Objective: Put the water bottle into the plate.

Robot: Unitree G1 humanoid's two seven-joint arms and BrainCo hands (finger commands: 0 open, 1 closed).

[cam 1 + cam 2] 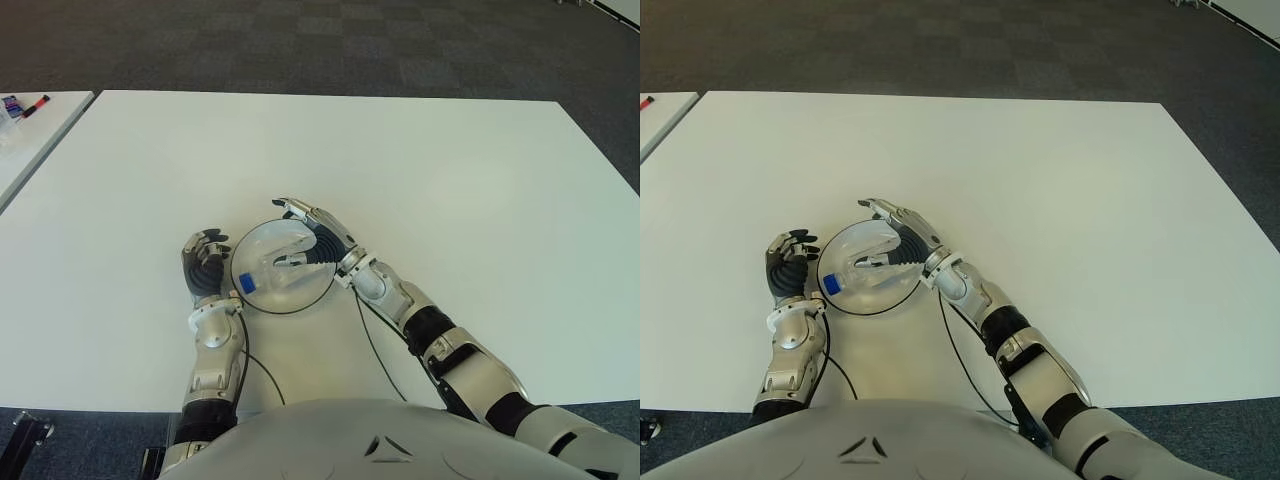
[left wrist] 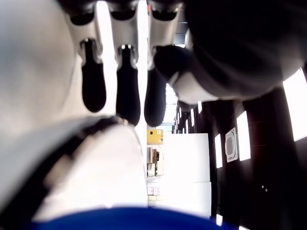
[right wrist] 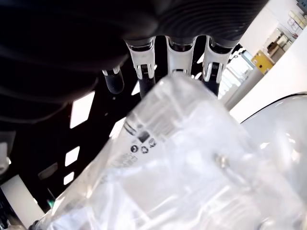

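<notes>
A clear water bottle (image 1: 272, 273) with a blue cap (image 1: 245, 283) lies on its side in the round glass plate (image 1: 262, 238) near the table's front. My right hand (image 1: 295, 235) reaches over the plate from the right. Its fingers (image 3: 144, 67) stretch straight past the bottle (image 3: 182, 158), the thumb is beside the bottle's body, and the hand is open. My left hand (image 1: 205, 262) shows just left of the plate's rim, fingers (image 2: 127, 81) relaxed and holding nothing. The blue cap (image 2: 129, 218) lies close to it.
The white table (image 1: 400, 170) stretches wide behind and to the right of the plate. A second white table (image 1: 30, 130) stands at the far left with a red marker (image 1: 36, 102) on it. Thin black cables (image 1: 375, 345) run along both forearms.
</notes>
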